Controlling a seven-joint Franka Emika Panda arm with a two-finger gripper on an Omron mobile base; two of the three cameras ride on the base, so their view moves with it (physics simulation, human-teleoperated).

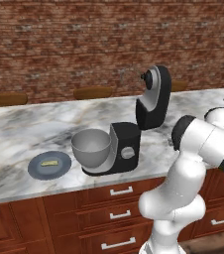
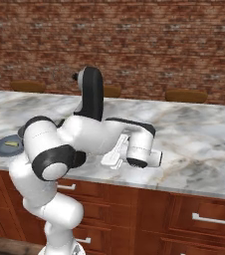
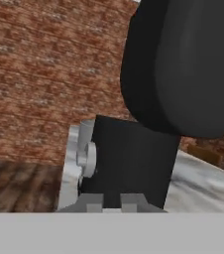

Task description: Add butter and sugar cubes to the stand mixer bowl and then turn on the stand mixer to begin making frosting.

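You have the stand mixer (image 1: 129,144) standing near the front edge of the marble counter (image 1: 20,129), its boxy black base carrying a round silver side knob (image 1: 127,153) and its rounded head (image 1: 154,97) tilted up and back. The stand mixer bowl (image 1: 91,147) sits on the mixer's foot, on the side of the base away from the arm in the left base view, grey and open at the top; you cannot tell whether anything lies inside it. Just beyond the bowl, farther from the mixer, a flat blue-grey plate (image 1: 48,165) rests on the counter, and the butter (image 1: 49,162) lies on it as a small pale-yellow stick.

Your gripper (image 3: 111,201) is low beside the mixer's base, looking straight at the black body, with the silver knob just off to one side in the hand view. Its jaws are drawn together with only a sliver between the tips, and they hold nothing. In the right base view the white arm reaches across in front of the mixer and hides the base and bowl. Behind the counter stands a brick wall (image 1: 59,44).
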